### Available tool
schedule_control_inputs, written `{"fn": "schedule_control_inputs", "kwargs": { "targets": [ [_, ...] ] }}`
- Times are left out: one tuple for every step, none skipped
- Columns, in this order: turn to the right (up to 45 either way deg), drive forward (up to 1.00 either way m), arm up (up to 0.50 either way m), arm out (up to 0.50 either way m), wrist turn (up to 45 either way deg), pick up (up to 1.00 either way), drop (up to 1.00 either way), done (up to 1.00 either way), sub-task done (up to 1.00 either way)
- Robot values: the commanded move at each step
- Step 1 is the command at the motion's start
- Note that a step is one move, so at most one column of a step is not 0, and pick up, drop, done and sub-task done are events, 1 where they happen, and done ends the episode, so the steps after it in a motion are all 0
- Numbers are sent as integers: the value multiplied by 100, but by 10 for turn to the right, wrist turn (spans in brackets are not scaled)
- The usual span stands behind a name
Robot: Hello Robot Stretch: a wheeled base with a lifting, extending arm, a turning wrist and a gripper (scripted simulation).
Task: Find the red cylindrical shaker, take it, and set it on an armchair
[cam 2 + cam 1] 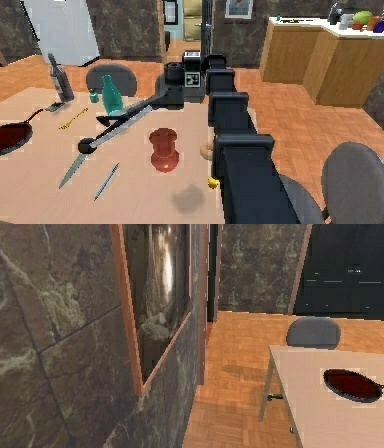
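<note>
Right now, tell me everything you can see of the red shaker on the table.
The red shaker is a dark red turned piece, wood-like in look, with a rounded top, a narrower waist and a wider foot. It stands upright on the pale tabletop, near the table's middle, with its shadow at its foot. Nothing else seems to touch it. The dark arm passes on its right, apart from it.

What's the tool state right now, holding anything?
Tool: open or shut cannot be told. Its far end shows against the table with things lying there, so whether it holds anything cannot be told either.
</note>
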Motion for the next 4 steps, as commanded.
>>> {"fn": "schedule_control_inputs", "kwargs": {
  "targets": [
    [0, 0, 0, 0, 450, 0, 0, 0, 0],
    [0, 0, 0, 0, 180, 0, 0, 0, 0],
    [0, 0, -30, 0, 0, 0, 0, 0, 0],
    [0, 0, 0, 0, 0, 100, 0, 0, 0]
  ]
}}
